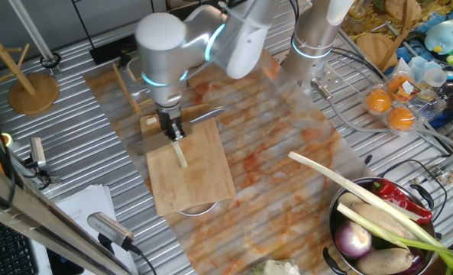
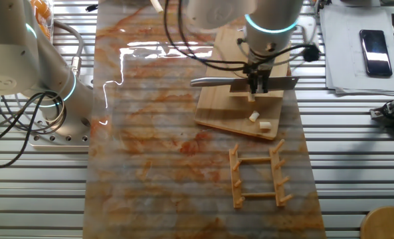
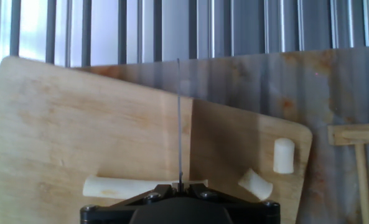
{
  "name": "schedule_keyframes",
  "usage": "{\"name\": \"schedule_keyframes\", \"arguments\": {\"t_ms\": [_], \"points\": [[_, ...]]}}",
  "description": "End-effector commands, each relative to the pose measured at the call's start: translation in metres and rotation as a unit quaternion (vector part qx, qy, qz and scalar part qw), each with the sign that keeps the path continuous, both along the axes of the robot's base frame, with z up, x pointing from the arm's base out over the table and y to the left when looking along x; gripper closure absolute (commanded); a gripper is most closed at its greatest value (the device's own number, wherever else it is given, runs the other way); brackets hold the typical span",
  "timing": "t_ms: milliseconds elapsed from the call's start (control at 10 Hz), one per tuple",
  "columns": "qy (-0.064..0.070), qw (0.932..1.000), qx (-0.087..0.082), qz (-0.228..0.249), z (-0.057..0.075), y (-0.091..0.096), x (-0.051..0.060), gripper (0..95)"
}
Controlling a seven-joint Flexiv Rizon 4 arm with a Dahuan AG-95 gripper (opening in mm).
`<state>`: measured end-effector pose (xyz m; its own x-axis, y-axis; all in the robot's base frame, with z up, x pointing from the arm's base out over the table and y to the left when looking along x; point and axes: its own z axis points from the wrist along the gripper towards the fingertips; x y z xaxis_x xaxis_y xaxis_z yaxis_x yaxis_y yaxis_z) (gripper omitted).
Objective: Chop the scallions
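Observation:
A cream scallion stalk (image 1: 181, 156) lies on the wooden cutting board (image 1: 199, 183). In the hand view the stalk (image 3: 125, 186) runs across the board (image 3: 66, 124) right under the knife blade (image 3: 179, 118), which I see edge-on. Two cut chunks (image 3: 284, 155) (image 3: 255, 184) lie to its right near the board's corner. The other fixed view shows the same chunks (image 2: 254, 117) (image 2: 265, 125). My gripper (image 1: 176, 134) (image 2: 256, 85) (image 3: 179, 185) is shut on the knife (image 2: 213, 82), held level over the stalk.
A wooden rack (image 2: 256, 176) lies beside the board's near end. A metal bowl (image 1: 334, 221) at the front right holds a purple onion (image 1: 354, 241), a red pepper and a long leek (image 1: 341, 179). A wooden stand (image 1: 33, 93) is at the back left.

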<state>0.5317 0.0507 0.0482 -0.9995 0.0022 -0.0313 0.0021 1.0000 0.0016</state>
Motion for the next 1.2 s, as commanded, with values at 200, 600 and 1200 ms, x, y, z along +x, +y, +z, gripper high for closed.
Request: {"name": "schedule_keyframes", "arguments": {"t_ms": [200,600,1200], "points": [[-0.007,1.0000,-0.002,0.004,-0.051,0.002,-0.002,95.0],[-0.014,0.9997,0.004,0.017,-0.025,0.002,-0.016,95.0],[-0.018,0.9995,0.014,0.023,-0.033,-0.002,-0.028,95.0]]}}
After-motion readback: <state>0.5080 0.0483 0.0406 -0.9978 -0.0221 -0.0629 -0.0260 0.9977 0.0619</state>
